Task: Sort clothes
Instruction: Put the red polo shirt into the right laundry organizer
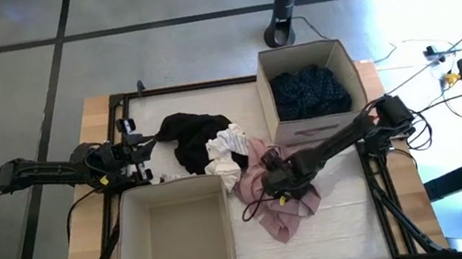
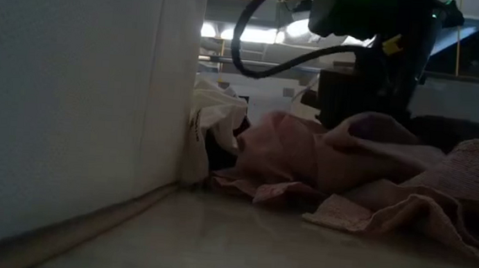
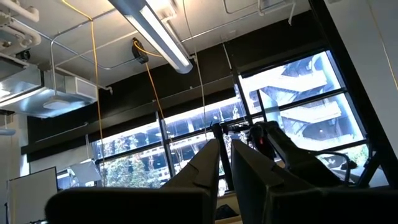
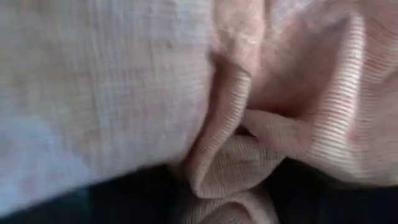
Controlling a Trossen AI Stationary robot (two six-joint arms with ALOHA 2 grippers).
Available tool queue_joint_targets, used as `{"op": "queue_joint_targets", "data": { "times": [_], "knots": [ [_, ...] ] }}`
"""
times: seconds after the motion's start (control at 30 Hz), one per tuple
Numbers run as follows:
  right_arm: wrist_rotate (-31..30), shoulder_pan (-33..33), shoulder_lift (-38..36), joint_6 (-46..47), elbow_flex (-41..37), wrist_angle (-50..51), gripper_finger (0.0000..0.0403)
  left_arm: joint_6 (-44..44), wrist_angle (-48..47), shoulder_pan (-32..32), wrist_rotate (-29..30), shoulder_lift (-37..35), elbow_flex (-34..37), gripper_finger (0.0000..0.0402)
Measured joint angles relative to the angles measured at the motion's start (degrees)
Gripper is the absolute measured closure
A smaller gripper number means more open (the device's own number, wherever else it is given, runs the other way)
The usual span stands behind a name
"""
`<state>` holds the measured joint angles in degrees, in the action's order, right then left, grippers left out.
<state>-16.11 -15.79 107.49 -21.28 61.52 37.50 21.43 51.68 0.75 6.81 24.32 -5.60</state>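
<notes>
The right gripper (image 1: 275,186) is down in the pink garment (image 1: 283,210), which lies crumpled on the surface (image 1: 347,213) between the two boxes; its fingers are about half open and closing. The left gripper (image 1: 144,154) waits beside the black garment (image 1: 186,138), fingers nearly together, holding nothing.
</notes>
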Motion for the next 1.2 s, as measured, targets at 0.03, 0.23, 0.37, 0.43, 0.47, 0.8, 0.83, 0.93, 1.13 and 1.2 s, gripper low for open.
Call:
{"op": "queue_joint_targets", "data": {
  "times": [0.03,0.23,0.37,0.43,0.47,0.8,0.83,0.93,1.13,1.2],
  "knots": [
    [-0.27,-0.05,0.62,-0.01,0.04,0.04,0.0191,-0.01,0.00,0.00,0.02,0.00,0.00,0.0370],
    [-0.30,-0.15,1.28,0.00,-0.08,-0.11,0.0302,0.00,0.04,0.00,-0.01,0.00,0.01,0.0370],
    [-2.21,-0.09,1.12,-0.08,-0.19,-0.70,0.0382,0.00,0.05,0.00,-0.01,0.00,0.01,0.0370],
    [-2.96,-0.09,1.12,-0.11,-0.20,-0.72,0.0380,0.00,0.04,0.00,-0.01,-0.02,0.01,0.0370],
    [-3.29,-0.12,1.12,-0.11,-0.23,-0.70,0.0374,0.00,0.04,0.00,-0.01,0.00,0.01,0.0370],
    [-6.82,-6.24,-1.68,0.00,3.32,6.91,0.0386,0.00,0.38,0.00,0.00,0.00,0.01,0.0370],
    [-6.75,-7.01,-2.47,0.00,3.95,8.01,0.0386,0.00,0.35,0.00,-0.01,0.00,0.00,0.0370],
    [-7.99,-8.76,-5.20,1.72,6.65,11.23,0.0386,0.00,0.42,0.00,0.01,0.04,0.01,0.0370],
    [-18.41,-11.60,-10.43,5.41,11.73,21.03,0.0386,0.00,0.42,0.00,-0.01,0.04,-0.01,0.0370],
    [-22.55,-12.16,-12.28,6.16,13.62,23.82,0.0386,0.00,0.42,0.00,-0.01,0.04,0.01,0.0370]
  ]
}}
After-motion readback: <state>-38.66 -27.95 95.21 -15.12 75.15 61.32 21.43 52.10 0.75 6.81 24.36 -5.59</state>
